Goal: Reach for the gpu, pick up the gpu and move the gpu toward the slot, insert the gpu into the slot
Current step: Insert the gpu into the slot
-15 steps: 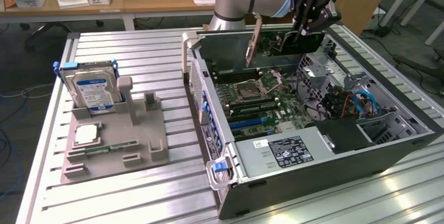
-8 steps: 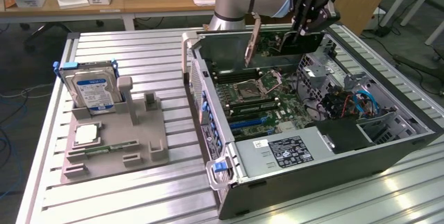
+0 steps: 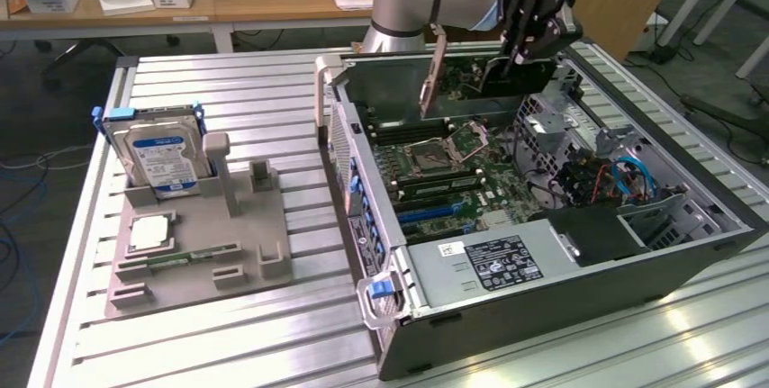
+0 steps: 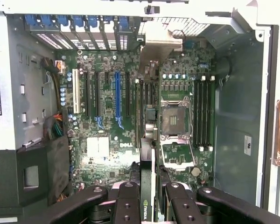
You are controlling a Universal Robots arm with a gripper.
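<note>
We're in a robotics lab, folks: an open computer case [image 3: 553,316] on a slatted metal bench [image 3: 229,82], a grey parts fixture [image 3: 216,226] beside it, a robot arm [image 3: 409,1] over it, cluttered wooden desks [image 3: 240,5] behind it.

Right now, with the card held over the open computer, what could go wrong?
1. The graphics card, clamped in the gripper, hangs edge-on to one side of the blue slot; lowered so, it might strike the motherboard.
2. It is gripped by its top edge, so it might tilt when pressed.
</note>
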